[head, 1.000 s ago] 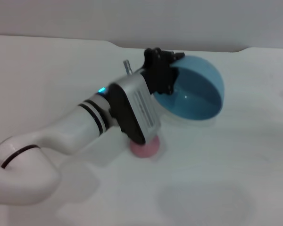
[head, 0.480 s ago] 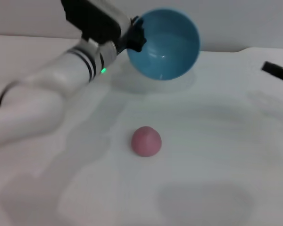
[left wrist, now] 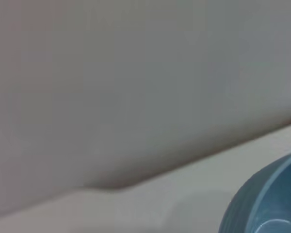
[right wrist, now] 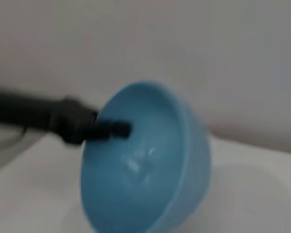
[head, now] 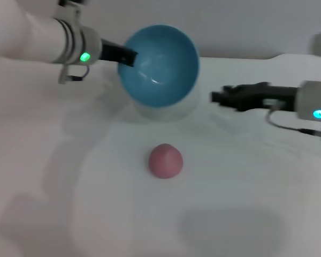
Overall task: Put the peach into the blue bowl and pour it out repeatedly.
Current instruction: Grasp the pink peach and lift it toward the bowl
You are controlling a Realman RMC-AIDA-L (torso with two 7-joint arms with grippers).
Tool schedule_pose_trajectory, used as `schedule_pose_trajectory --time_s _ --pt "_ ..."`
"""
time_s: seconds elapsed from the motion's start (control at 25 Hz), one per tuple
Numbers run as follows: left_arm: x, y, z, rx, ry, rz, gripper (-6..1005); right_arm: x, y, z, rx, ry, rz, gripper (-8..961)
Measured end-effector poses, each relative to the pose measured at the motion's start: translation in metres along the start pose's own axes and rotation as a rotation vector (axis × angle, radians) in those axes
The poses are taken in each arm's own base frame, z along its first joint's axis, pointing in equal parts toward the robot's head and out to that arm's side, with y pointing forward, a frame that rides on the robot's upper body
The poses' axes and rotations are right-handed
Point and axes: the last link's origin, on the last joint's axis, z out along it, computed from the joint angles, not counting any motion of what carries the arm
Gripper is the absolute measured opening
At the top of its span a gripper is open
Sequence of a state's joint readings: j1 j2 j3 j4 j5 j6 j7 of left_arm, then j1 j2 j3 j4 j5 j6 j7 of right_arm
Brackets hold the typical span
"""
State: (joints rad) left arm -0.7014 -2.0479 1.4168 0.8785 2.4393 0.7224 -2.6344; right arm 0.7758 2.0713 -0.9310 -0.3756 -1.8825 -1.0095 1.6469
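Head view: my left gripper (head: 129, 56) pinches the tilted bowl (head: 159, 67) rim; slip risk. Peach (head: 165, 160) on table; right gripper (head: 216, 97) state unclear

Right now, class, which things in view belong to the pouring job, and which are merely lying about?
Belong to the job:
- small round pink toy peach, on the table
- glossy light-blue bowl, tilted, held aloft
- left gripper, clamped on the bowl's rim
- right gripper, hovering near

Lying about:
- nothing except the white table

Left end effector (head: 127, 55) raised at far left, fingers clamped; right end effector (head: 216, 97) extended from right side.
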Motion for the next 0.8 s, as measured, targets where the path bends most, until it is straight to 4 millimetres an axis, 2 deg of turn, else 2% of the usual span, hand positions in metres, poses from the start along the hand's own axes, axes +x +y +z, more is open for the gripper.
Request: schedule_pose_trajectory --time_s 0.16,0.32,0.56,0.64,0.8 --pt "-0.004 -0.021 -0.019 0.005 -0.1 -0.045 -1 -0.004 0.02 0.025 -0.04 0.103 -0.121 530" --pt "-0.009 -0.034 -0.033 0.017 -0.134 -0.082 0 -0.005 0.035 0.041 -0.069 0.177 -0.219 534" --pt "-0.016 -0.04 -0.05 -0.023 -0.189 -0.122 -1 -0.002 0.06 0.058 -0.131 0.21 -0.319 541" --pt "-0.017 -0.039 -0.052 -0.024 -0.21 -0.111 -1 0.003 0.076 0.064 -0.183 0.222 -0.373 543" --pt "-0.016 -0.037 -0.05 -0.013 -0.224 -0.092 -2 0.01 0.089 0.07 -0.218 0.252 -0.416 548"
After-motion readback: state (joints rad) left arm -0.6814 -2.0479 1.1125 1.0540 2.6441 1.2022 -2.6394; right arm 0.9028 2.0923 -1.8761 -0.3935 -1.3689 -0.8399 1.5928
